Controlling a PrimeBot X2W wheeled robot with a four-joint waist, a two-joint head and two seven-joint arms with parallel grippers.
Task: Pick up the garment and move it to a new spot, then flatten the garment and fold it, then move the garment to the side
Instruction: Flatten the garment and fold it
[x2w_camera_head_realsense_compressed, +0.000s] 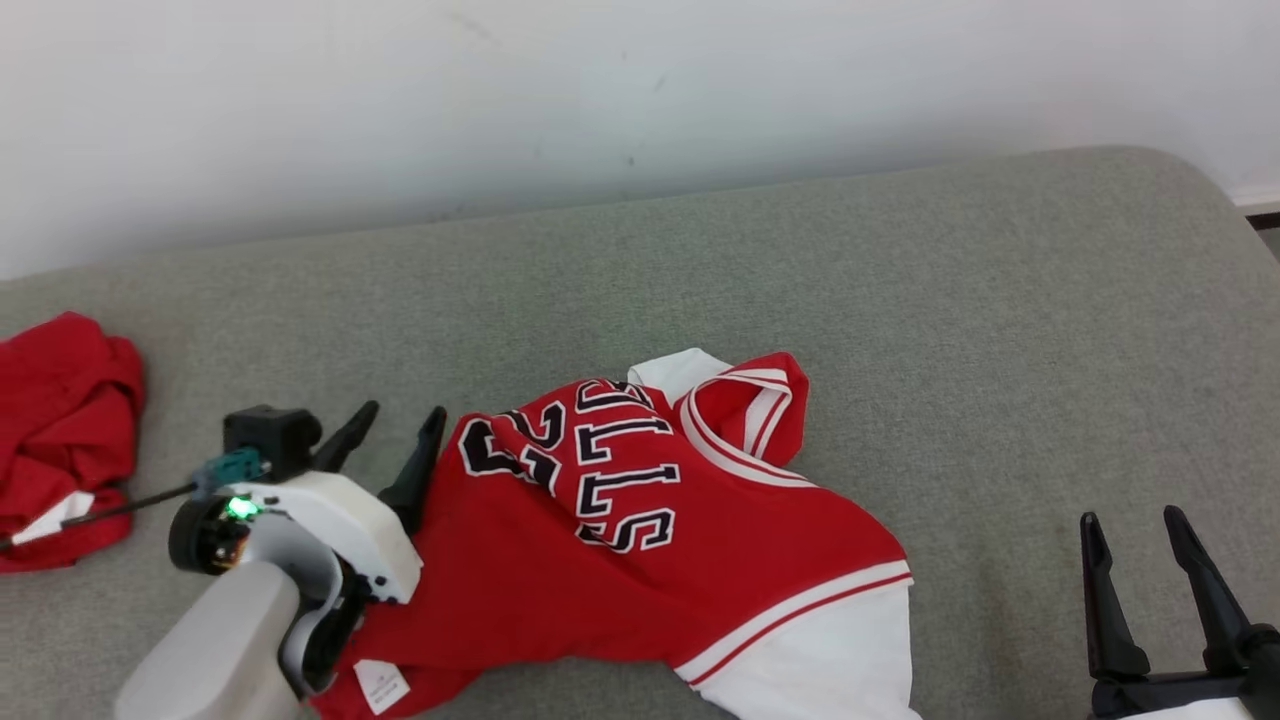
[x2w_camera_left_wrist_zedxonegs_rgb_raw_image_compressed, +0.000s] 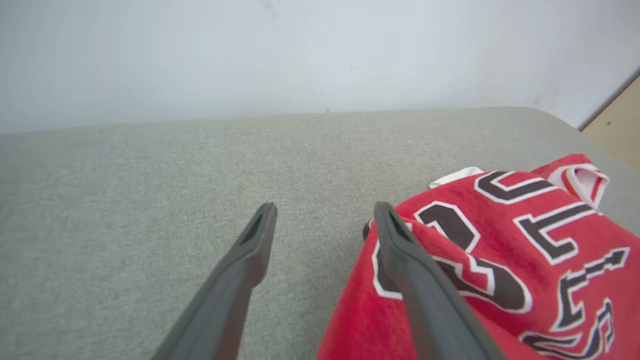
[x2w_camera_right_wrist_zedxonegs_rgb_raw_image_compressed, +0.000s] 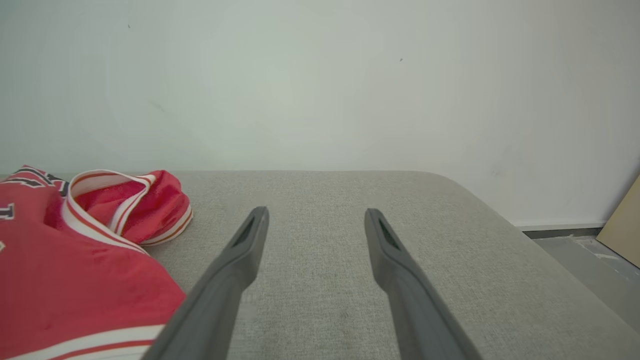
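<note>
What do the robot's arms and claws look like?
The left claw and right claw each have two long, dark grey, pointy fingers with a slot near the tip. The left arm has a pale grey forearm, a white wrist shell, a green light, a teal plug and a thin black cable.

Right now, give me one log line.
jersey: rumpled on cushion | left gripper: open, at jersey edge | right gripper: open, off jersey

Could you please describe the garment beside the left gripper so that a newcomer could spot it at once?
On the grey cushion below the white wall, look mid-front, just right of the open left gripper. The jersey lies rumpled there. Unlike the plain red cloth at far left, it bears black white-edged lettering and white sleeves.
</note>
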